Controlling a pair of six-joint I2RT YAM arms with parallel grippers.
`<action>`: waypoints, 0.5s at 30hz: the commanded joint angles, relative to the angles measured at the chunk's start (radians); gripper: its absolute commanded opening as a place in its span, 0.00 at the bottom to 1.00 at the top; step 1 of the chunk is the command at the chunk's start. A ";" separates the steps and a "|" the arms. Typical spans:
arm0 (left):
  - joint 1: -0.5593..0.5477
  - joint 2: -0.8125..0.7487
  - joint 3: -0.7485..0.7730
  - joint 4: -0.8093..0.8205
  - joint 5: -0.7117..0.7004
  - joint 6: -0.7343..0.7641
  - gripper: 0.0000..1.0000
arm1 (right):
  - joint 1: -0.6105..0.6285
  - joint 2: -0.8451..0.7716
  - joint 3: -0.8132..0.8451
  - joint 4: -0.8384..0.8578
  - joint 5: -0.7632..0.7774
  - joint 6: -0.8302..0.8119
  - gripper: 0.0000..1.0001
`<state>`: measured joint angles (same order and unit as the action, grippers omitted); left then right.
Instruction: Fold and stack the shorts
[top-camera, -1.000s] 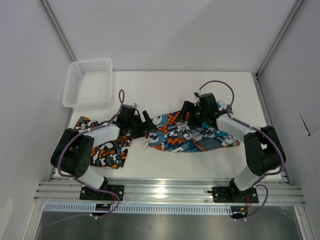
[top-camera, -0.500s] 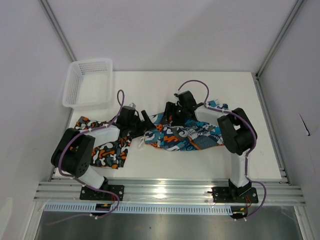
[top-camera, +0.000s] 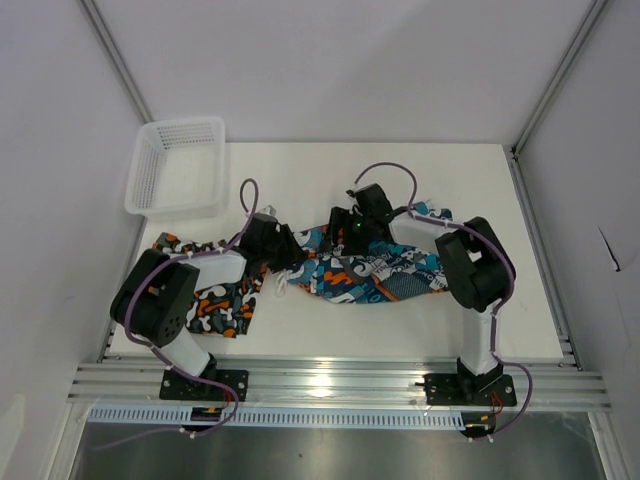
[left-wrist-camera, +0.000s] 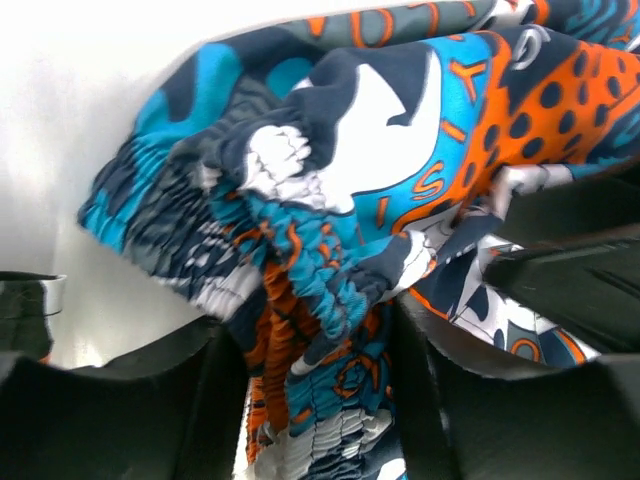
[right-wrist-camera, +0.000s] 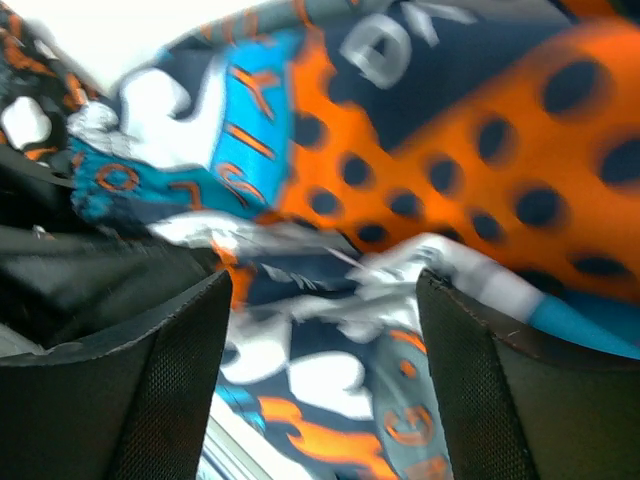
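The teal-blue, orange and white shorts (top-camera: 385, 275) lie crumpled across the middle of the table. My left gripper (top-camera: 288, 255) is at their left end. In the left wrist view (left-wrist-camera: 310, 330) its jaws are closing on the bunched elastic waistband (left-wrist-camera: 300, 290). My right gripper (top-camera: 343, 228) is low over the shorts' far upper edge. In the right wrist view (right-wrist-camera: 325, 285) its jaws stand apart over the blurred fabric (right-wrist-camera: 450, 120), gripping nothing. The camouflage shorts (top-camera: 215, 310) lie flat at the near left, partly under my left arm.
A white mesh basket (top-camera: 180, 125) stands at the far left corner of the white table (top-camera: 330, 180). White walls close in both sides. The metal rail with the arm bases (top-camera: 330, 385) runs along the near edge.
My right gripper has moved left along the teal shorts, whose right end shifted left. My left gripper has barely moved and is closing on the waistband.
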<state>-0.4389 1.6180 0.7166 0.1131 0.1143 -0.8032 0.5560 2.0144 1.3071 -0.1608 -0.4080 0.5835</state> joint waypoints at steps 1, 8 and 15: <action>-0.011 0.019 0.006 -0.090 -0.064 0.042 0.54 | -0.050 -0.103 -0.064 -0.063 0.044 -0.020 0.78; -0.012 0.040 0.073 -0.194 -0.073 0.076 0.14 | -0.137 -0.290 -0.225 -0.020 0.064 -0.054 0.82; -0.030 0.059 0.141 -0.270 -0.090 0.113 0.15 | -0.304 -0.445 -0.367 0.026 -0.034 -0.048 0.85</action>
<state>-0.4534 1.6596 0.8185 -0.0700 0.0685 -0.7406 0.3214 1.6352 0.9775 -0.1829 -0.3901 0.5480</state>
